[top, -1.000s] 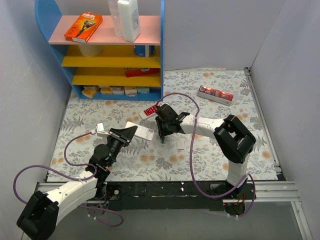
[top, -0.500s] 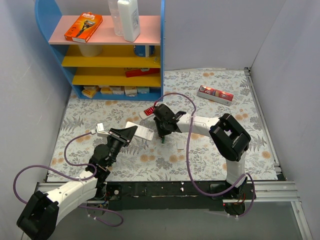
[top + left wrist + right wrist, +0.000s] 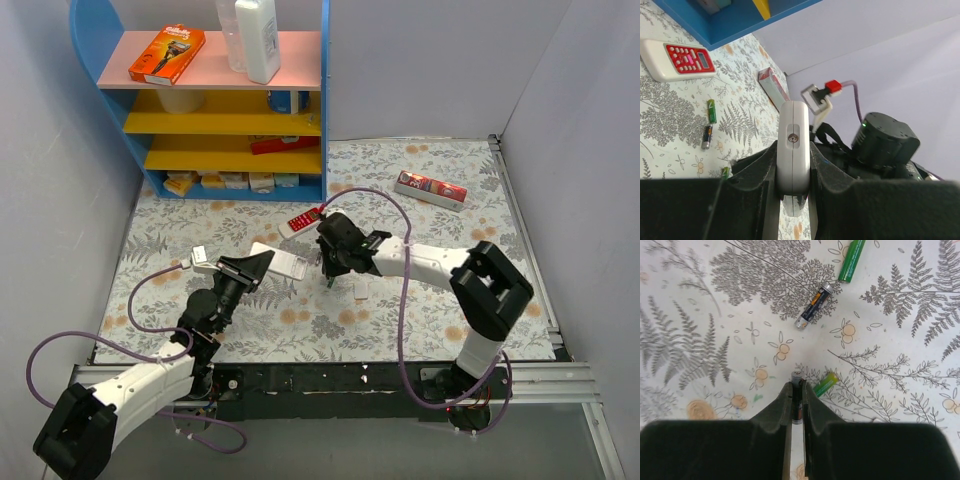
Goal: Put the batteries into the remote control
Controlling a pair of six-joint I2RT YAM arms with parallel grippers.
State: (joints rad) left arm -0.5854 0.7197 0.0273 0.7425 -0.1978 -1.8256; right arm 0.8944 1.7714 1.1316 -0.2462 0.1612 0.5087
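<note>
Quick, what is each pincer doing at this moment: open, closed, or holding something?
Left pincer: closed on the remote control.
Right pincer: closed on a battery.

Blue shelf, orange box and white bottle on top, red remote nearby

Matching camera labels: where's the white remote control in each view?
Top external: the remote control lies left of centre, at the tip of the left claw, over the floral cloth.
Left wrist: the remote control is centre frame, clamped in the left claw.
Right wrist: not in it; the right claw pinches a battery.
Shared landmark: the floral cloth, in all three.
</note>
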